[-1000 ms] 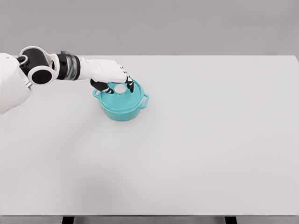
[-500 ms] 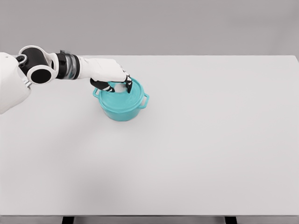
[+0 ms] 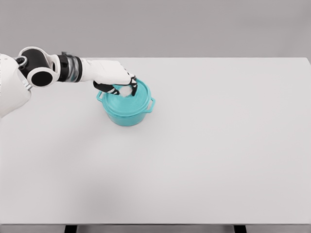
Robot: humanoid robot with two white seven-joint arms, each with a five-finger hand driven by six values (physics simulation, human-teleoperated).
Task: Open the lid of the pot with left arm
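A teal pot [image 3: 127, 112] with two side handles stands on the white table [image 3: 204, 145], left of the middle. Its teal lid [image 3: 131, 100] carries a white knob [image 3: 126, 91]. My left hand [image 3: 122, 88] reaches in from the left and its fingers are curled around that knob. The lid sits slightly raised and tilted above the pot's rim. The right arm does not show.
The table's far edge runs just behind the pot, with a grey wall beyond. Dark table legs [image 3: 71, 228] show at the bottom edge.
The left hand closed onto the knob and has drawn up slightly; the lid now sits a little higher and more tilted on the pot than a second ago.
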